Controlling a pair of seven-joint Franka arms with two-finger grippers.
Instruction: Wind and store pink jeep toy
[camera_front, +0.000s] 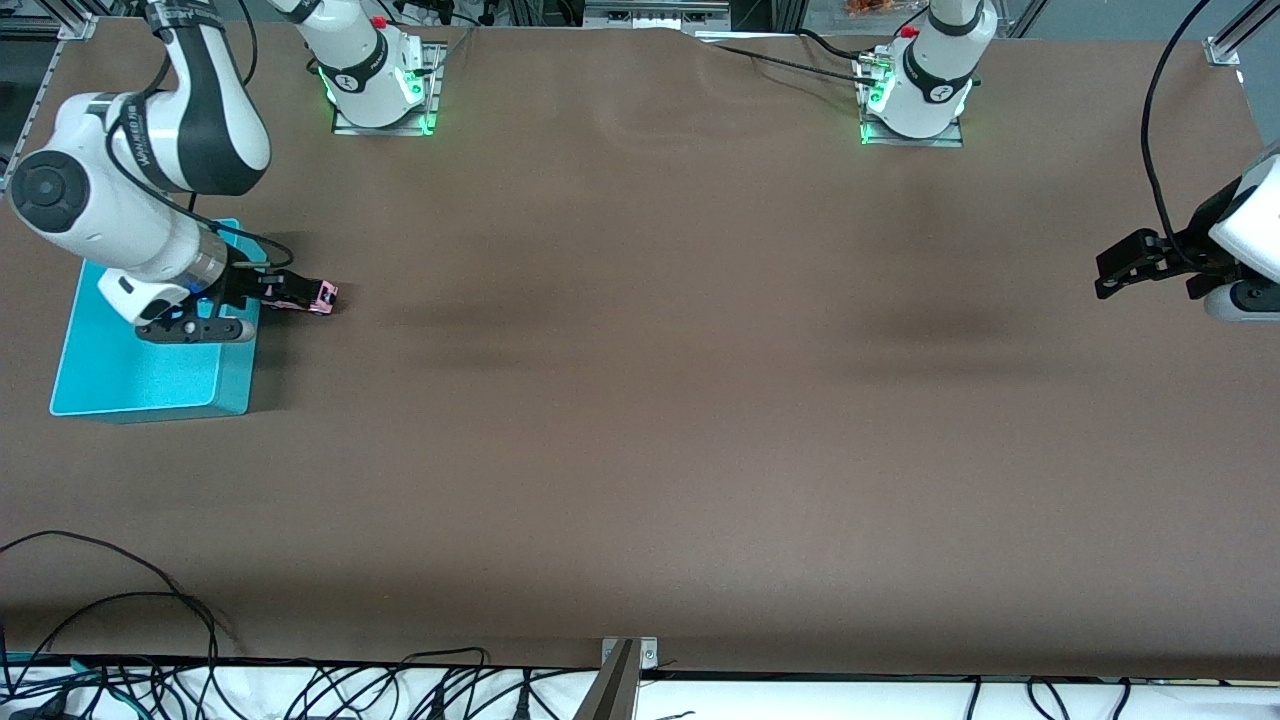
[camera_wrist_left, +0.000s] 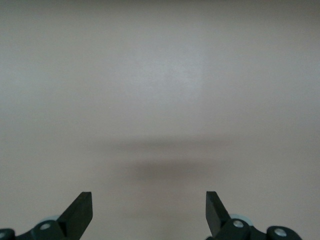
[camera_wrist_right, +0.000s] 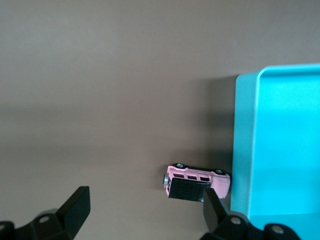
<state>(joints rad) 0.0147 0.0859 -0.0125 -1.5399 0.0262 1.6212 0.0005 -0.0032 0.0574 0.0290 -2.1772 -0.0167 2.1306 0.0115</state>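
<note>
Right hand (camera_wrist_right: 142, 212) spread above pink jeep toy (camera_wrist_right: 196, 181).

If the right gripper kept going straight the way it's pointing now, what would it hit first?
Probably bare table. The right gripper is open and points down at it; the pink jeep toy lies by one finger, beside the turquoise bin, so that finger might clip it.

The right arm hides part of the pink jeep toy (camera_front: 318, 296) and the turquoise bin (camera_front: 150, 385) at frame's left; the left arm is cropped at the right edge.
</note>
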